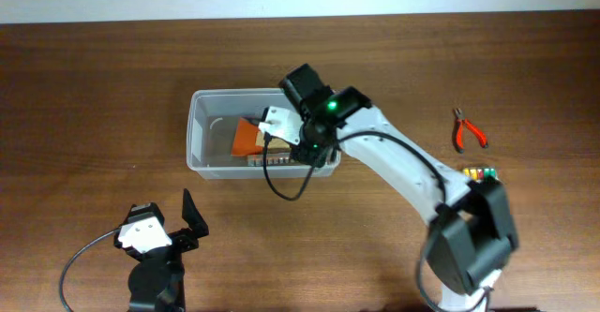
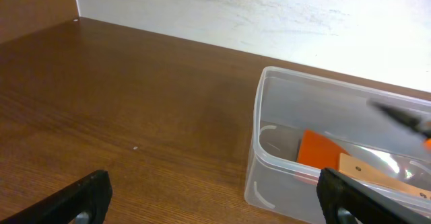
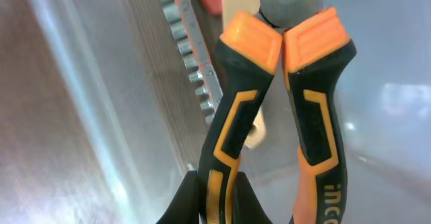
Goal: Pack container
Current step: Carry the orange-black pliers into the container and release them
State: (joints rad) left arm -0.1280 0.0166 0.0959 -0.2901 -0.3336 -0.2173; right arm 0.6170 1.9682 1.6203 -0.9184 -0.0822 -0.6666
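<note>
The container is set on the bench, ahead of the left hand and off to its right, well apart. That hand's fingers are spread, with nothing held between them. The right hand is placed inside the container, pinching orange-and-black pliers. An orange scraper is seen just beyond its fingertips.

glossy clear plastic container, wood-grain table

Orange-and-black pliers, clear container, brown wood-grain table.
</note>
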